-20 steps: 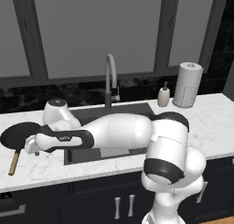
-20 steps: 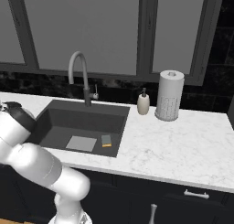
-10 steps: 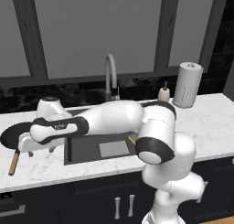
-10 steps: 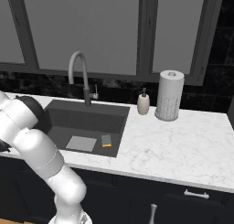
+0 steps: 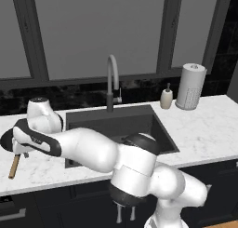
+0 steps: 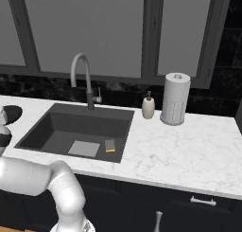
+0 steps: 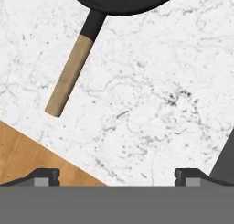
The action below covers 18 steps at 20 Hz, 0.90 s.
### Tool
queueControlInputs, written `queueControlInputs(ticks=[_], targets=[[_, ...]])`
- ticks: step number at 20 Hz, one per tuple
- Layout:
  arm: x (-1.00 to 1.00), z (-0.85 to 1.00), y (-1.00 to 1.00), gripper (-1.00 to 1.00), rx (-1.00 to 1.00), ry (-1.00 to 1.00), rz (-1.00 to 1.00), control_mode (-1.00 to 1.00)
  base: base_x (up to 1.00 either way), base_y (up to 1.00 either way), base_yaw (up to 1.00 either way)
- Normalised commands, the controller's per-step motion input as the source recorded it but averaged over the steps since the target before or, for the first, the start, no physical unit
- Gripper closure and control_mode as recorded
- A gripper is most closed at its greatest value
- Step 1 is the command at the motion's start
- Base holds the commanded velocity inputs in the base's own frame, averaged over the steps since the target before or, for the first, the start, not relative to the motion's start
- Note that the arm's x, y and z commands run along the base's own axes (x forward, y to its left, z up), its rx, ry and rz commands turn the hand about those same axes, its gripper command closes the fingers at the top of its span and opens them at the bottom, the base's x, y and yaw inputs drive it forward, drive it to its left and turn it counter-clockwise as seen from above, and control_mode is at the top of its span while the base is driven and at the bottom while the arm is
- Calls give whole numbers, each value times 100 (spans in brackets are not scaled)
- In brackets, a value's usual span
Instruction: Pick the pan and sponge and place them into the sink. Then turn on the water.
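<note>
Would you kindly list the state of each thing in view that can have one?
pan: on the counter left of the sink, not gripped, handle pointing toward the counter's front edge.
sponge: lying in the sink, beside the drain plate.
sink: no water in it.
faucet: no water running.
gripper: open, holding nothing, above the counter near the pan's handle.
paper towel roll: upright.
soap bottle: upright.

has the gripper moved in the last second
Yes. In the left base view the hand has swung left, away from the sink, and the open gripper now hangs over the counter beside the pan.
</note>
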Motion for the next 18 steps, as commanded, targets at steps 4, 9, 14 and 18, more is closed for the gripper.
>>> queueControlInputs(ticks=[4,9,14,18], targets=[[2,-9,35,-100,0,-9,0,-100,0,0,0],[0,-12,34,-100,0,0,0,-100,0,0,0],[0,-6,37,-100,0,0,0,-100,0,0,0],[0,-16,33,-100,0,0,0,-100,0,0,0]])
